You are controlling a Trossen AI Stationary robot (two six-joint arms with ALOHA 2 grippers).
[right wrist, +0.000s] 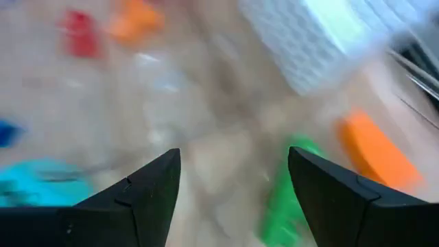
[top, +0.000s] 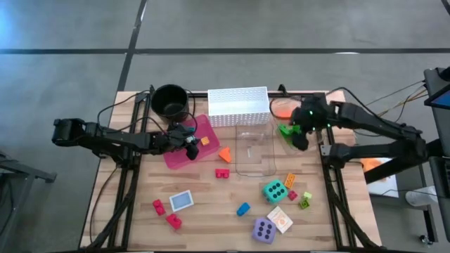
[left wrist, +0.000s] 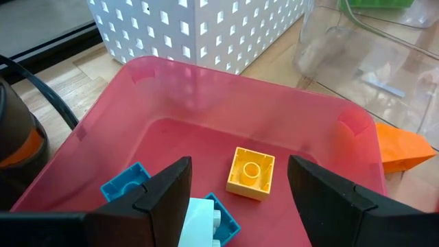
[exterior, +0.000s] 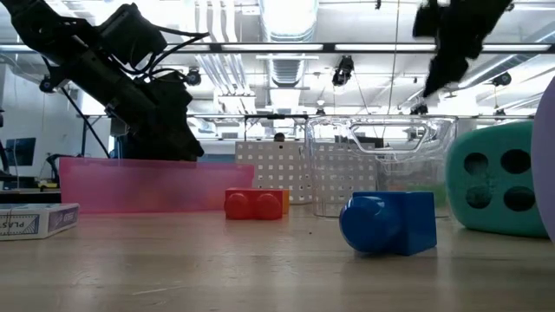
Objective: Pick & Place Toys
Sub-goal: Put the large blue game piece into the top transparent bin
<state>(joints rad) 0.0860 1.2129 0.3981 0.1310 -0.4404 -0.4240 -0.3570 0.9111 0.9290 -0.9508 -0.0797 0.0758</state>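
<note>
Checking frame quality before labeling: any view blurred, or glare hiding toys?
Right wrist view: heavy motion blur, open right gripper over smeared green brick. Left wrist view: sharp, yellow brick in the pink tray between the open left gripper fingers. Low view: bright ceiling lights, arms dark silhouettes, blue brick clear. High view: even light, no glare.

Grey floor (top: 70,28) (dark seams), wooden table (top: 211,211), bright ceiling lights (exterior: 290,17).
</note>
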